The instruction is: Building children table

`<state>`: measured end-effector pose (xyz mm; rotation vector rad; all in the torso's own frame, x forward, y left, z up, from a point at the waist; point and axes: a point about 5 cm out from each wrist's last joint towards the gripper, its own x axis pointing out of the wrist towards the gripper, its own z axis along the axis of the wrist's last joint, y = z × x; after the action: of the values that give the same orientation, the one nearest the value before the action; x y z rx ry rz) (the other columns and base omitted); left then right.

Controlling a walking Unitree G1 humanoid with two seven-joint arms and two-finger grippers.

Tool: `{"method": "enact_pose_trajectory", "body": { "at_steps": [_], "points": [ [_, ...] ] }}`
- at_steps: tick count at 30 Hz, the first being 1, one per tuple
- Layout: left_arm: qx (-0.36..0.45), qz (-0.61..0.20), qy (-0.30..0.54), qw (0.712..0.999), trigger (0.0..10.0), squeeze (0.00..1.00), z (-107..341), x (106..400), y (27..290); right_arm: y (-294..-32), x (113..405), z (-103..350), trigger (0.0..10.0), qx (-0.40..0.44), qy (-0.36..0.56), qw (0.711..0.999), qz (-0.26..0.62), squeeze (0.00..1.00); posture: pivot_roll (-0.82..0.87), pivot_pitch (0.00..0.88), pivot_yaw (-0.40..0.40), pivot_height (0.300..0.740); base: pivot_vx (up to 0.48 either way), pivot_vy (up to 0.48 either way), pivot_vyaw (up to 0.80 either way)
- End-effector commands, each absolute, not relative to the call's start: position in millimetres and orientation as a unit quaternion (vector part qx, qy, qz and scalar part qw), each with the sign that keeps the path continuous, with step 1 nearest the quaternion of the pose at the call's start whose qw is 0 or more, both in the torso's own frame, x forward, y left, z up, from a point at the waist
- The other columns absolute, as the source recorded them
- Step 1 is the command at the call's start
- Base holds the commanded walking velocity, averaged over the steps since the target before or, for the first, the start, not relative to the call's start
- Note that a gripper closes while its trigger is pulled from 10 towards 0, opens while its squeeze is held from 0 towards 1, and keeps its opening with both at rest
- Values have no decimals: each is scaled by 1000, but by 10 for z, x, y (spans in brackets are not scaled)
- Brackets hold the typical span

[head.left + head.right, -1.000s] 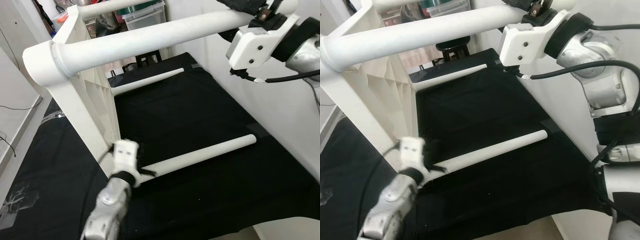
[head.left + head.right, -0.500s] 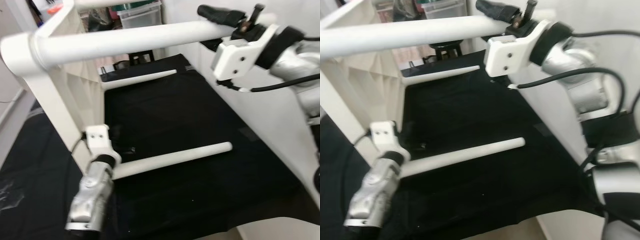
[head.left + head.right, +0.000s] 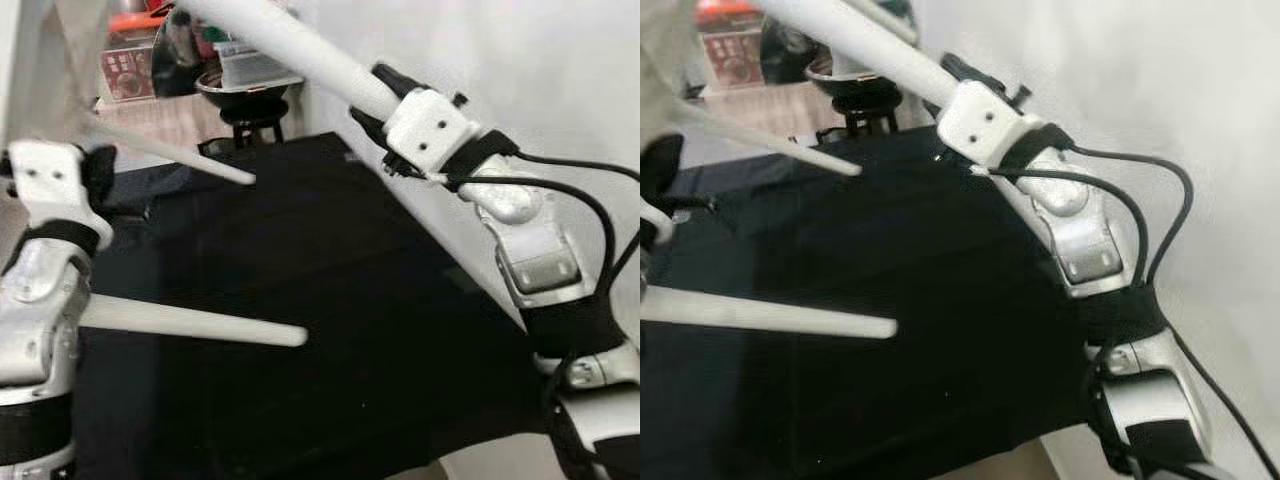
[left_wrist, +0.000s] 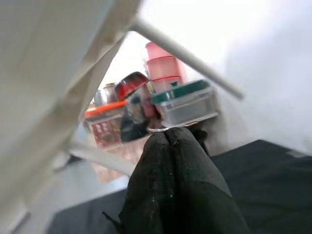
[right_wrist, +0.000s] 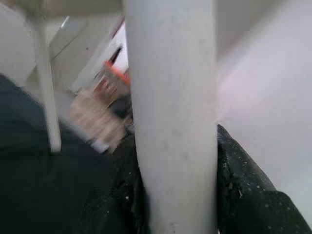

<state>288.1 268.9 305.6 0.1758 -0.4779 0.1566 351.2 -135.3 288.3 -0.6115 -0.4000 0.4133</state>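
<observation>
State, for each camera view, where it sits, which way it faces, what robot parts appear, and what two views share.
Left eye, head: looks down at black mat; both silver arms, right hand round white cylindrical table leg.
Right eye, head: same scene.
Left wrist: along shut left hand toward stacked plastic boxes.
Right wrist: along fingers clamping that leg.
Shared: leg, mat.

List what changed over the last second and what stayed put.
The table tipped, so its legs now slant differently; the camera shifted too. The right gripper stays clamped on the upper table leg. The left gripper rose away from the lower leg and is shut and empty. Black mat unchanged.
</observation>
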Motion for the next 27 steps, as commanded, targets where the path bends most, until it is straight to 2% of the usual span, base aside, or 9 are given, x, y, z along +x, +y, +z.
{"method": "enact_pose_trajectory", "body": {
  "at_steps": [1, 8, 21, 22, 23, 24, 25, 26, 27],
  "points": [
    [86, 127, -295, 943, 0, 0, 3492, 2697, 2991, -1675, 3613, 2146, 0, -209, -7, 968, 142, 0, -12, 32, 75, 740, 0, 0, 0],
    [70, 61, -287, 954, 0, 0, 3599, 2813, 2757, -1244, 3505, 1712, 0, -105, 56, 980, 162, 0, -7, 44, 89, 740, 0, 0, 0],
    [-26, -32, -163, 986, 0, 0, 2707, 2942, 1967, -1147, 3626, 1873, 0, -174, -20, 973, 148, 0, -15, 60, 104, 740, 0, 0, 0],
    [-25, -38, -148, 988, 3059, 0, 2609, 2945, 1911, -1192, 3651, 1858, 8314, -184, -17, 973, 139, 0, -16, 62, 108, 740, 0, 0, 0],
    [-24, -40, -137, 989, 4549, 0, 2530, 2946, 1872, -1229, 3670, 1840, 10000, -189, -11, 973, 134, 0, -19, 62, 112, 740, 0, 0, 0],
    [-24, -40, -137, 989, 4549, 0, 2530, 2946, 1872, -1229, 3670, 1840, 10000, -189, -11, 973, 134, 0, -19, 62, 112, 740, 0, 0, 0],
    [-24, -41, -125, 991, 7294, 0, 2454, 2946, 1835, -1272, 3683, 1825, 10000, -186, -8, 975, 125, 0, -19, 63, 113, 740, 0, 0, 0],
    [-22, -45, -113, 992, 10000, 0, 2377, 2941, 1791, -1309, 3679, 1805, 10000, -172, -6, 978, 120, 67, -20, 62, 117, 740, 0, 0, 0],
    [-18, -57, -101, 993, 10000, 0, 2294, 2922, 1725, -1349, 3653, 1793, 10000, -143, -9, 983, 118, 1000, -21, 62, 121, 740, 0, 0, 0]
  ]
}}
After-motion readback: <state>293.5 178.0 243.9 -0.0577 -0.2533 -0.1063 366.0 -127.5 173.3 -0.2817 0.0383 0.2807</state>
